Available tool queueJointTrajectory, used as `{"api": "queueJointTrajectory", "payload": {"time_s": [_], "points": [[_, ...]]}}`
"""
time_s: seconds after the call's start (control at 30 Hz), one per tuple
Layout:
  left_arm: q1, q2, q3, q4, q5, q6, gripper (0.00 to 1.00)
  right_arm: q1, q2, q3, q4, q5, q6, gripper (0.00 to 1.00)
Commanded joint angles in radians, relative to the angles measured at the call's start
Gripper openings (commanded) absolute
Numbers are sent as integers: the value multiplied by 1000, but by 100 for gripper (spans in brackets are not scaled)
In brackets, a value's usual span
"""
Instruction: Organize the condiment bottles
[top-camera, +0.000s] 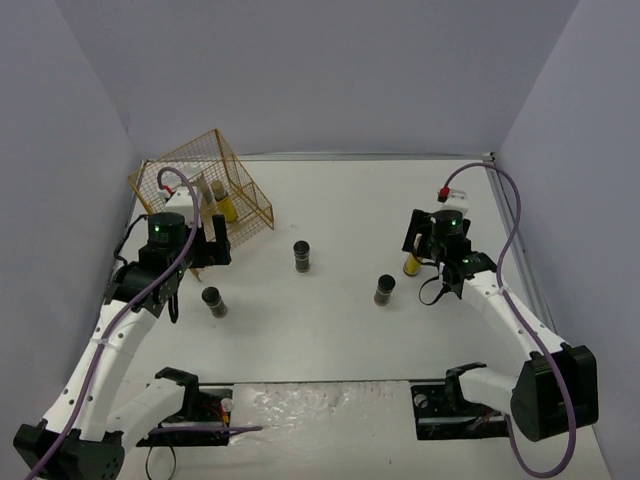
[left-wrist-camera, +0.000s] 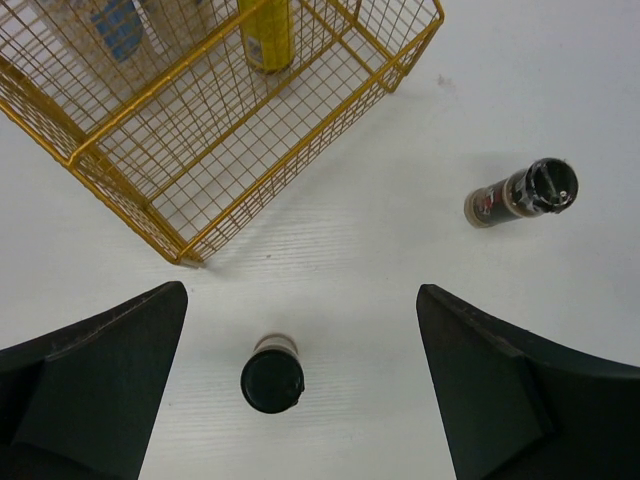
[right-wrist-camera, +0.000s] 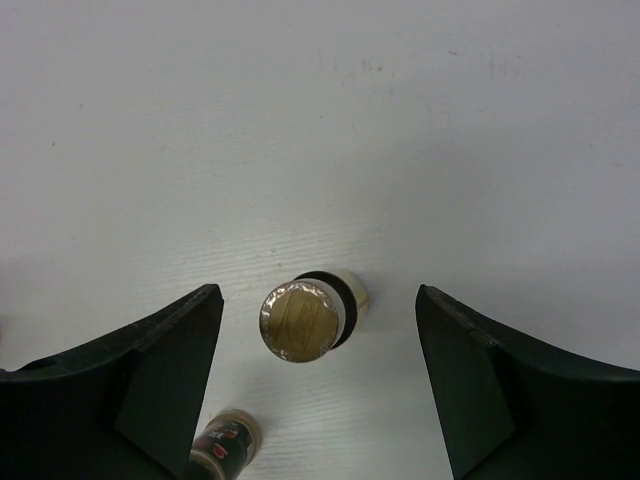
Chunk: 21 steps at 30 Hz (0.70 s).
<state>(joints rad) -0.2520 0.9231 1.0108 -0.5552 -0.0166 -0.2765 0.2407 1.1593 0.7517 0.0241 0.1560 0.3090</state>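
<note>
From above, I count three dark jars and a loose yellow bottle standing on the surface. A racked yellow bottle sits inside the gold rack.

Left wrist: the left fingers are spread, one jar below between them.

Right wrist: the right fingers are spread, flanking the loose bottle's tan cap without touching it.

I judge four bottles remain.

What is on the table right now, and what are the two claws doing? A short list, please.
Rack: gold wire rack, far left
Inside it: yellow bottle; blue-labelled white bottle
Standing loose: left dark jar; middle dark jar; right dark jar; tan-capped bottle
Left gripper: open, above the left dark jar, not touching
Right gripper: open, above the tan-capped bottle, not touching
</note>
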Motion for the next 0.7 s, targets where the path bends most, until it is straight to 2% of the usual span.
{"api": "queueJointTrajectory", "payload": {"time_s": [0.0, 0.17, 0.33, 0.57, 0.67], "points": [[7, -5, -12, 83, 6, 33, 97, 17, 55, -15, 151, 21, -17, 71], [8, -1, -42, 95, -8, 30, 97, 22, 72, -34, 180, 39, -17, 62], [8, -9, -49, 93, -13, 31, 97, 25, 72, -41, 186, 63, -33, 46], [8, -15, -53, 86, -36, 25, 97, 50, 82, -27, 188, 84, -59, 12], [8, -13, -53, 86, -38, 25, 97, 117, 85, 10, 188, 84, -92, 2]]}}
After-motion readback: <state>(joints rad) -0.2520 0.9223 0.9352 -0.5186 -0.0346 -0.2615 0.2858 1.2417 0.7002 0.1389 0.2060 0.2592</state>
